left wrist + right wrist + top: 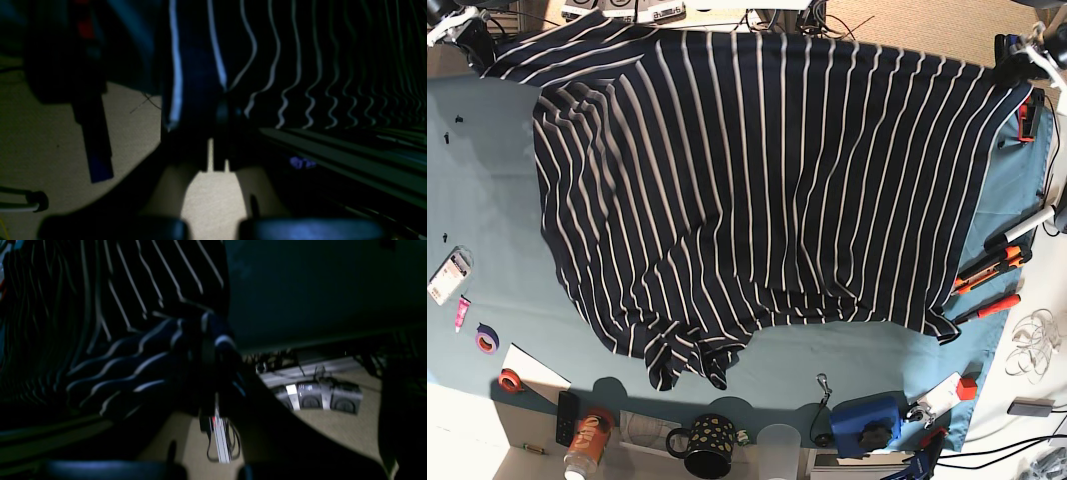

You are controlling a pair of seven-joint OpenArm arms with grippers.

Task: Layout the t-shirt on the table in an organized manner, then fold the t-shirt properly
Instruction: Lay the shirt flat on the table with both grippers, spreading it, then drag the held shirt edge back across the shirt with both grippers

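Observation:
The dark navy t-shirt with thin white stripes lies spread wide over the teal table. Its top edge is stretched along the table's far side, and a rumpled sleeve bunches at the near middle. At the top right corner of the base view my left gripper is shut on the shirt. The left wrist view shows the striped t-shirt pinched at the left gripper. At the top left corner my right gripper is shut on the opposite end. In the right wrist view the t-shirt bunches at the right gripper.
Orange-handled tools lie on the table's right edge. Along the near edge stand a blue device, a spotted mug and a can. Tape rolls sit at the left. Foot pedals are on the floor.

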